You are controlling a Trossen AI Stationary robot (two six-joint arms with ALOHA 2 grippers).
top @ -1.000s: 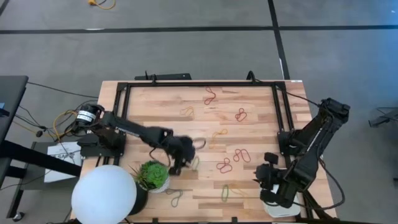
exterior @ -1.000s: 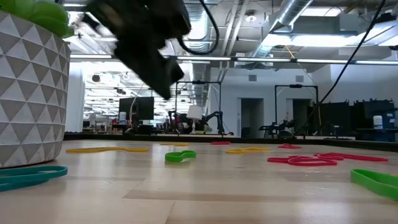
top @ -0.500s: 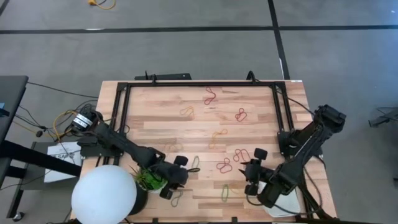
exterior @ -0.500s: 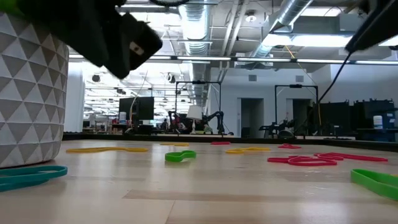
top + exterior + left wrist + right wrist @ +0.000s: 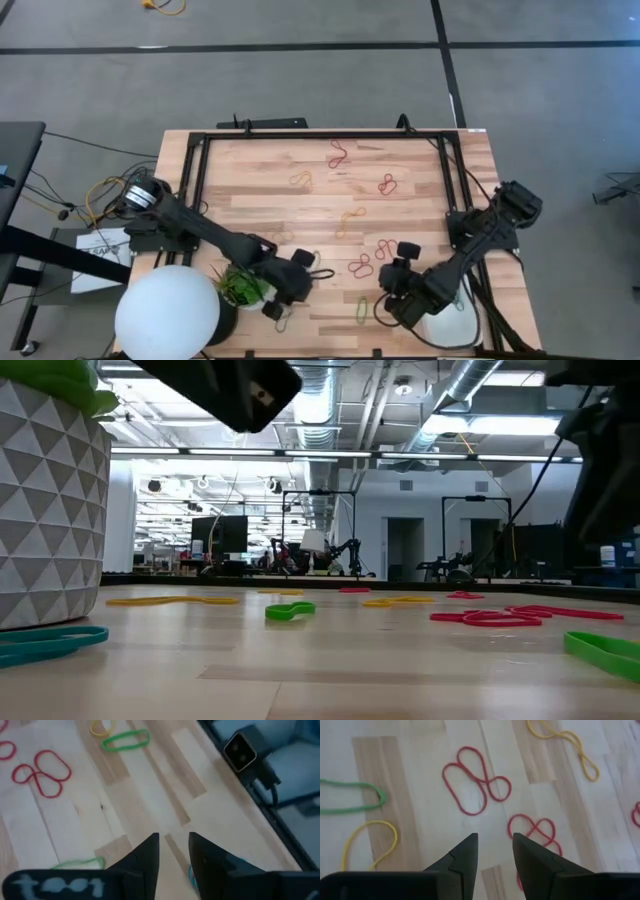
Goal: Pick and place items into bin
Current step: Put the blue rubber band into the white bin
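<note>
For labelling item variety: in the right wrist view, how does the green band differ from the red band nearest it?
The green band is one narrow, untwisted loop; the red band is twisted into a figure-eight with rounded lobes. Colour differs too, green against red. Both are thin and lie flat on the table, untouched.

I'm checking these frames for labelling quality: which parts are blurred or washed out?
Low view: the teal band and green band nearest the camera are soft, the ceiling lights glare. Left wrist view: the fingers are blurred. Right wrist view: the red bands are soft-edged, the wood pale. High view: evenly lit.
</note>
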